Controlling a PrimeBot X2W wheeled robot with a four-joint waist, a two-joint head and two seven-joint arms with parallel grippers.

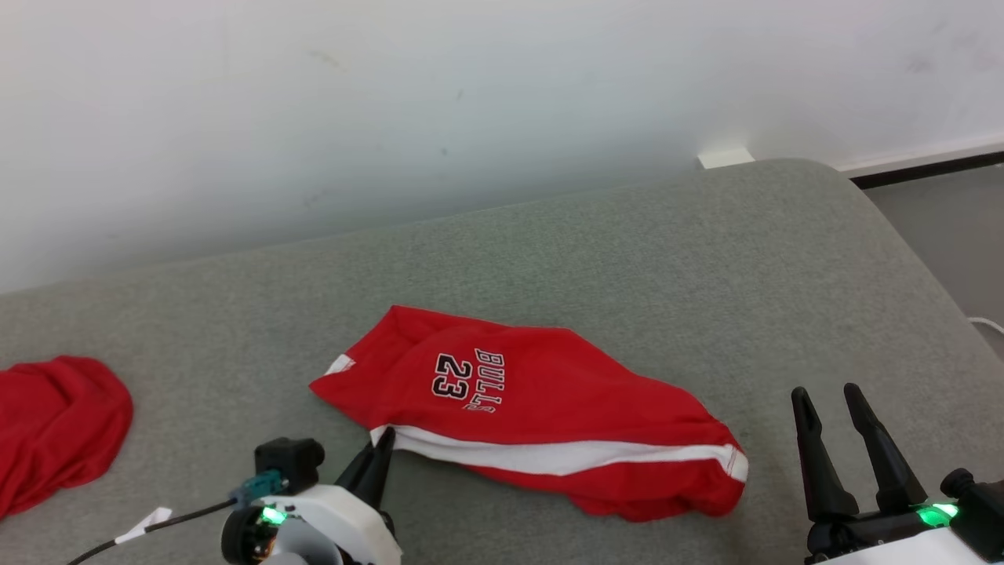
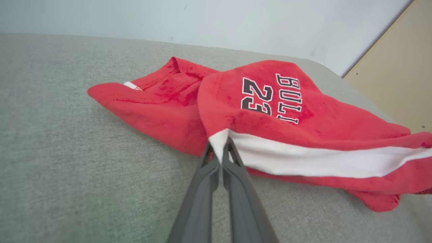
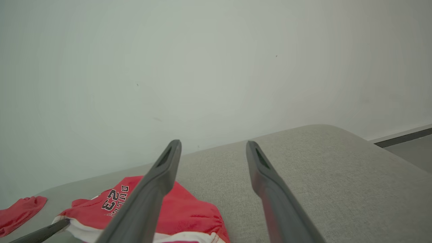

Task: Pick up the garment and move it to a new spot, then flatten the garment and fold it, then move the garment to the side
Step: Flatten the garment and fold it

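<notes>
- The red basketball shorts (image 1: 549, 408) lie crumpled on a grey upholstered cushion (image 1: 627, 259), near its front edge and roughly in the middle of the head view.
- Their black-and-white "BULLS 23" print (image 1: 471, 380) faces up, and a white side stripe (image 1: 565, 455) runs along the near edge.
- The left gripper (image 1: 382, 443) reaches in from the lower left. Its two dark fingers are pressed together, pinching the left end of that white stripe.
- In the left wrist view, a tab of white fabric stands between the closed tips of the left gripper (image 2: 220, 152), and the cloth there is drawn up slightly off the cushion.
- The right gripper (image 1: 825, 396) sits at the lower right, just beside the right end of the shorts, with its fingers spread wide and nothing between them.
- A second red cloth (image 1: 55, 424) lies bunched at the cushion's far left, well apart from the shorts.
- A pale wall (image 1: 392, 102) rises behind the cushion.
</notes>
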